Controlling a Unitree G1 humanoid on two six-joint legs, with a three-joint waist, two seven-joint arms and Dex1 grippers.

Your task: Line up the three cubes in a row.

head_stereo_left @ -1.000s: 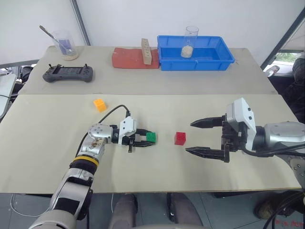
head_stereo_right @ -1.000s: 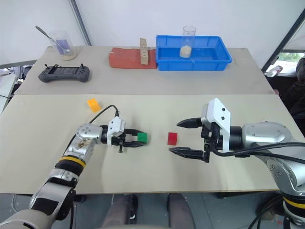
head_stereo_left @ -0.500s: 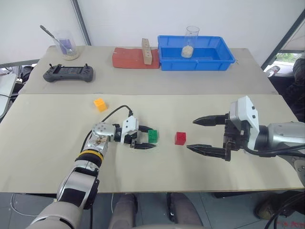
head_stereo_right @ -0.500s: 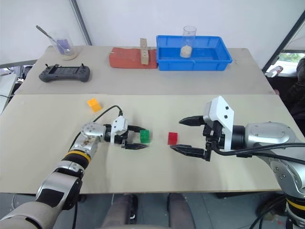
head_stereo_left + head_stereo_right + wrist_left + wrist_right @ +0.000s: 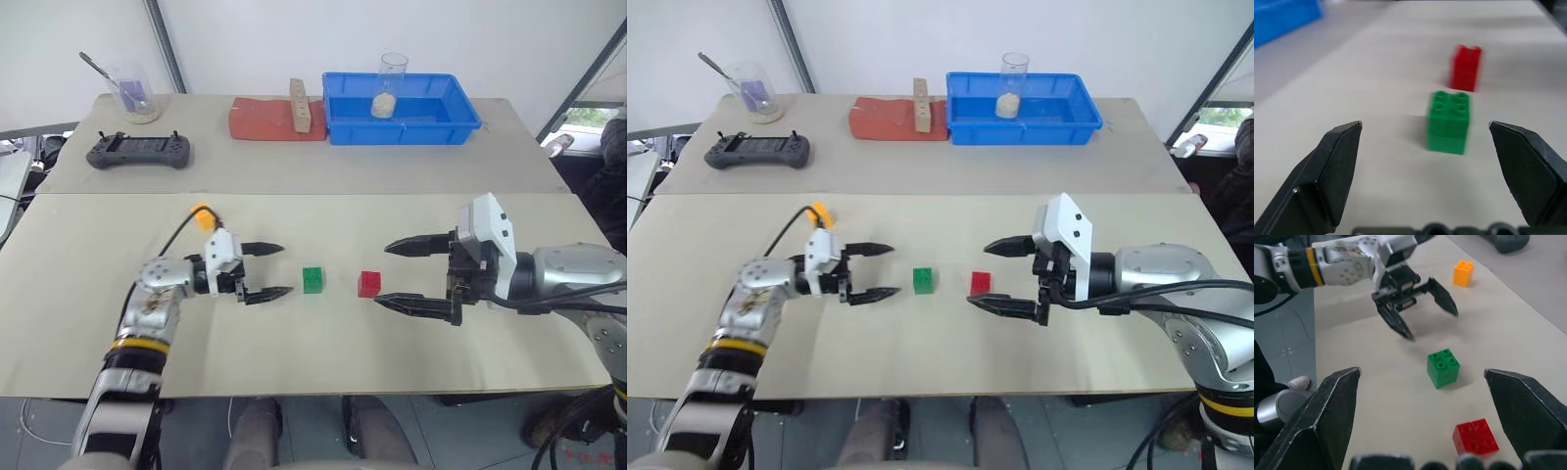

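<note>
The green cube (image 5: 313, 280) and the red cube (image 5: 369, 284) sit side by side, a small gap apart, on the near table's middle. Farther back on the left lies the orange-yellow cube (image 5: 201, 213), partly hidden by my left arm's cable. My left gripper (image 5: 285, 269) is open and empty, a short way left of the green cube, pointing at it. Just right of the red cube my right gripper (image 5: 382, 273) hovers open, holding nothing. The right wrist view shows the green cube (image 5: 1443, 367), red cube (image 5: 1475, 436) and orange-yellow cube (image 5: 1463, 273).
On the far table stand a blue bin (image 5: 402, 132) with a glass cup (image 5: 392, 86), a red-brown slab (image 5: 265, 120) with a tan wooden block (image 5: 301, 106), a black controller (image 5: 139, 151) and a beaker with a spoon (image 5: 132, 90).
My left gripper opened, let go of the green cube and drew back to the left. The green cube stays on the table beside the red one. The right gripper kept still.
</note>
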